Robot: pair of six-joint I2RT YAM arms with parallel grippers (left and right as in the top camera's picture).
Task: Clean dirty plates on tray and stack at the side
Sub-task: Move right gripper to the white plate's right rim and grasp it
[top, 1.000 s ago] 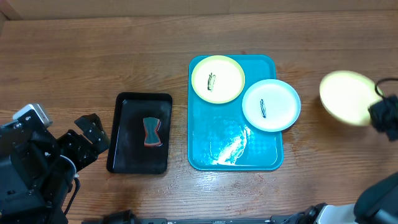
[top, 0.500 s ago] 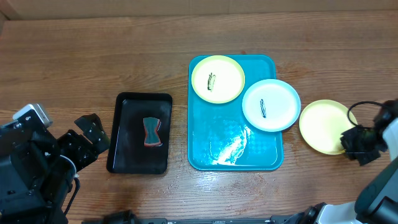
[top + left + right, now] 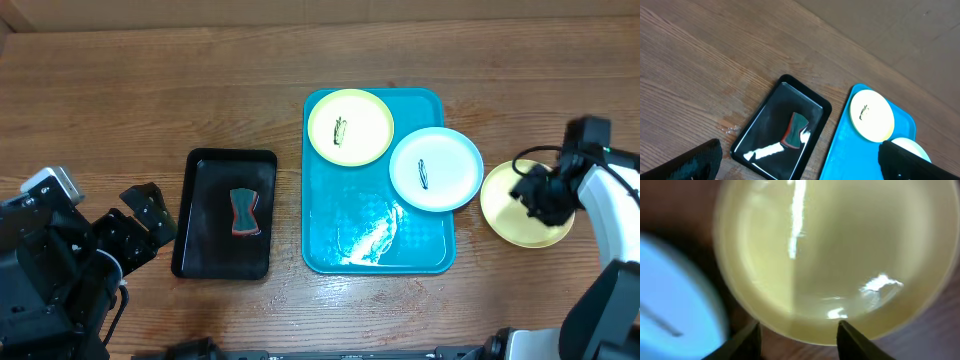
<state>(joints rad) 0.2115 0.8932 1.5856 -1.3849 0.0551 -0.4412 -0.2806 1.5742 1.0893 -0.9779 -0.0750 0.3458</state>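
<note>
Inspecting the placing step: one yellow-green plate [image 3: 505,215] lies flat on the bare table, just beside the right edge of the turquoise tray [image 3: 375,245] and close to the blue-white plate [image 3: 436,169]. In the right wrist view its face [image 3: 840,255] shows no mark, so we judge it cleaned and set down as the base of the stack.

The right claw [image 3: 537,193] hangs over that plate's right half. Its two fingertips [image 3: 747,340] stand apart near the plate's rim and pinch nothing that we can see. The left claw [image 3: 150,225] is spread wide and empty, well apart from the tray, beside the black tray [image 3: 215,250] that holds the sponge [image 3: 245,212].

Two plates are not yet done: the blue-white one and a second yellow-green plate [image 3: 350,127], both on the turquoise tray, each carrying a dark scribble at centre.

The next move, in our judgement, calls for lifting the right claw clear without dragging the plate, then taking up a marked plate.
</note>
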